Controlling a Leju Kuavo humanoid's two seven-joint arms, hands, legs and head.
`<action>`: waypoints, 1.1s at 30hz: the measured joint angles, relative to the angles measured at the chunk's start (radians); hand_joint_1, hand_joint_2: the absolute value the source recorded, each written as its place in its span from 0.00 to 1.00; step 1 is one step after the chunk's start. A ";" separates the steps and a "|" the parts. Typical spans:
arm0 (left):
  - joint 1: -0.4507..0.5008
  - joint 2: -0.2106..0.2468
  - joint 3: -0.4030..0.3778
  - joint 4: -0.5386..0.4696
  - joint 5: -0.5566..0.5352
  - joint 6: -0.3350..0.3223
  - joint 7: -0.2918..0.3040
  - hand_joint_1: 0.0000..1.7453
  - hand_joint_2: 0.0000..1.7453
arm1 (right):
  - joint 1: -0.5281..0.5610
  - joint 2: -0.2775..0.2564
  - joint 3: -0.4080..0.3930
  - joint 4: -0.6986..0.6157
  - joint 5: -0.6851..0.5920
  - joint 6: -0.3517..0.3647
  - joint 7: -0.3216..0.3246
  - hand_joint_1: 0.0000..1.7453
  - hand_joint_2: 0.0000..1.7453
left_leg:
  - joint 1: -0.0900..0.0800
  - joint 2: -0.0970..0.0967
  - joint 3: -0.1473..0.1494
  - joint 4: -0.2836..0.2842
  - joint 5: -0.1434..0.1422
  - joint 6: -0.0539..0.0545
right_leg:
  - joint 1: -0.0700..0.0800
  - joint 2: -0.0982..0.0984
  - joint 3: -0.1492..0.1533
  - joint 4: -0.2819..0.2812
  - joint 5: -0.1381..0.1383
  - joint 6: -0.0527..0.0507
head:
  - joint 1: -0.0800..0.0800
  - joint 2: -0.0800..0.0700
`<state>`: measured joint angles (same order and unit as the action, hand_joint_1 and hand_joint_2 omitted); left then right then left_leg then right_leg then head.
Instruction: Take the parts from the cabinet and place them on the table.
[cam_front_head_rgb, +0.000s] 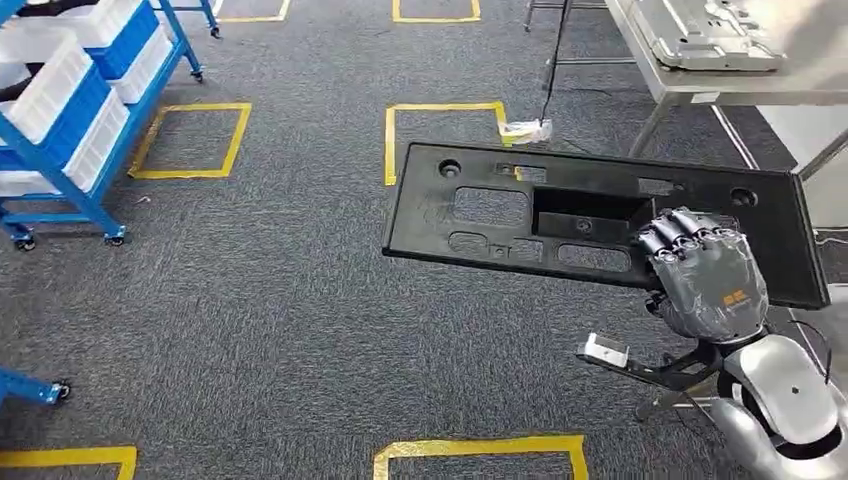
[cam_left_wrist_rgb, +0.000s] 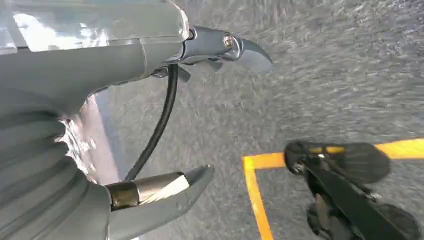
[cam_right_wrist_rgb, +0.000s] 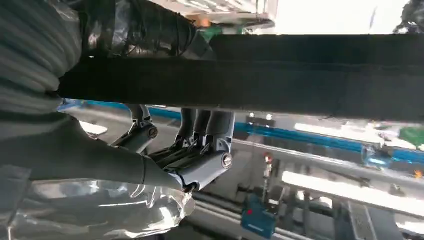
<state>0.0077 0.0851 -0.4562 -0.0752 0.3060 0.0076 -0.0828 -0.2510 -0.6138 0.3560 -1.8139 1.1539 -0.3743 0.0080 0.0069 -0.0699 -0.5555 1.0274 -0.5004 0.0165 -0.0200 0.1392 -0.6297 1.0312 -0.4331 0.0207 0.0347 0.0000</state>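
1. Grey, speckled carpet covers the floor in our head view; yellow tape squares are marked on it at intervals, one near the rack, one ahead of us and partial ones along the near edge.
2. We hold a long, flat black plastic panel level above the carpet. It carries several rectangular cut-outs and round holes near its ends.
3. Our right hand grips the panel near its right end, fingers curled over the top face. In the right wrist view the same hand clamps the dark edge of the panel, with the thumb on the opposite side from the fingers.
4. Our left hand appears in the left wrist view with thumb and fingers spread apart and nothing between them. Carpet and a yellow tape corner lie beyond it.
5. A blue metal rack on castors stands at the far left, loaded with white bins on its shelves.
6. A stainless-steel table stands at the far right, close to the panel. A grey moulded part rests on its top.
7. A thin dark cable hangs down to the carpet near the far tape square, with a crumpled piece of clear wrapping at its foot.
8. The right wrist view, beyond the panel, shows blurred blue rails and bright strip lights; we cannot resolve further detail there.
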 joint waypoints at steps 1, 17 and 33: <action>-0.001 0.001 -0.004 0.000 -0.002 0.000 -0.001 0.00 1.00 | 0.013 -0.006 -0.008 -0.008 0.002 0.003 0.002 1.00 1.00 | -0.002 0.013 0.003 -0.008 0.006 0.008 | 0.001 0.014 -0.001 -0.006 0.004 0.008 | 0.001 0.000; -0.010 0.001 -0.054 -0.002 -0.002 -0.008 -0.009 0.00 1.00 | 0.072 -0.039 -0.082 -0.062 0.003 0.049 0.011 1.00 1.00 | -0.013 0.198 0.032 -0.026 -0.007 -0.008 | 0.014 -0.159 0.029 -0.013 -0.022 -0.018 | 0.005 0.000; -0.010 -0.003 -0.064 -0.001 0.034 -0.007 -0.039 0.00 1.00 | 0.090 -0.040 -0.102 -0.039 0.006 0.079 0.019 1.00 1.00 | 0.002 0.034 0.001 -0.028 0.030 0.029 | 0.008 0.007 0.020 -0.005 -0.016 -0.002 | 0.003 0.000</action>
<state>-0.0025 0.0820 -0.5203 -0.0763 0.3403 0.0004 -0.1221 -0.1612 -0.6542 0.2540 -1.8524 1.1604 -0.2953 0.0271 0.0088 -0.0355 -0.5544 0.9991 -0.4700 0.0450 -0.0123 0.1463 -0.6100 1.0267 -0.4492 0.0187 0.0378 0.0000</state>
